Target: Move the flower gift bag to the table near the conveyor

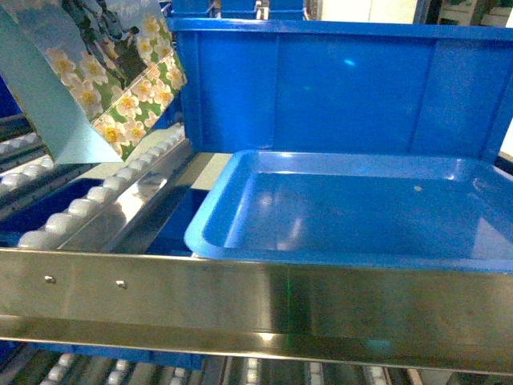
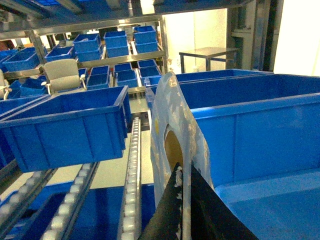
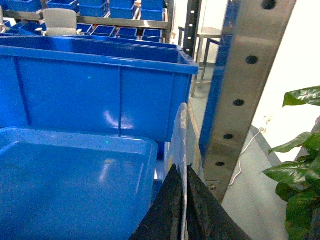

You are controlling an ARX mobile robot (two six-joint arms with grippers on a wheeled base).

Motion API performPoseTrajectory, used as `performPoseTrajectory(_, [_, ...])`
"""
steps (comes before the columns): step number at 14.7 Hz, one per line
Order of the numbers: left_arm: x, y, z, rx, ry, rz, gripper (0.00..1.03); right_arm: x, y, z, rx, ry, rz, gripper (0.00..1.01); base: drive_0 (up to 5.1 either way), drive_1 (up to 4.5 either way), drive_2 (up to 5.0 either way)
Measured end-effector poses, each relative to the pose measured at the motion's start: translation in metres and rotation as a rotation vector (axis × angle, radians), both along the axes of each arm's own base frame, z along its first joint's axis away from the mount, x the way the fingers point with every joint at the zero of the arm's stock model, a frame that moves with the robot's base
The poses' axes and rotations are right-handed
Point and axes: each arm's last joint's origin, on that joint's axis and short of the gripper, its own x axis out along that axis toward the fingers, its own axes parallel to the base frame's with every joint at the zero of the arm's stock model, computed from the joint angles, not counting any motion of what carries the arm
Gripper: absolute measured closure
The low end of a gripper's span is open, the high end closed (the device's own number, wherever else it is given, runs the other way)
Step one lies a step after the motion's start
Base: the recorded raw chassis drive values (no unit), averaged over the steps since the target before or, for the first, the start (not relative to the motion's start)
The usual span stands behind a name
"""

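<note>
Flower gift bag (image 1: 96,80) is hanging tilted at the upper left of the head view, above the conveyor (image 1: 88,204) — white rollers sloping between shiny steel rails, a broad steel rail (image 1: 256,309) crossing the foreground. The bag is sitting off the rollers, its pale blue side facing the camera, daisy print on the front. Left gripper (image 2: 182,200) is pinching the bag's edge between its dark fingers, jaws closed on it. Right gripper (image 3: 181,200) is likewise clamping a thin pale sheet edge (image 3: 181,135) — what it belongs to, I cannot tell. A shallow blue tray (image 1: 361,208) is resting beside the rollers, a deep blue bin (image 1: 337,88) behind it. Farther racks are holding more blue bins (image 2: 107,45); a dark table (image 2: 207,52) is standing near a bright doorway, and a leafy plant (image 3: 300,160) by the steel upright (image 3: 240,95).
</note>
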Motion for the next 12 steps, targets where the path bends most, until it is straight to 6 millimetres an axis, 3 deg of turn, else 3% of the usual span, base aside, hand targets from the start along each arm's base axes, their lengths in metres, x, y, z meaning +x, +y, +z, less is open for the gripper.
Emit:
performPoseTrajectory(5, [0.0001,0.0004,0.0001,0.000,-0.001,0.002,1.01,0.0000,0.0001,0.0001,0.000,-0.001,0.001,0.98,-5.0,2.41,2.4])
performPoseTrajectory(12, [0.0001,0.0005,0.0001,0.000,-0.001,0.003,1.01,0.0000,0.0001,0.0003,-0.001,-0.003,0.001,0.98,-4.7,1.13,3.7])
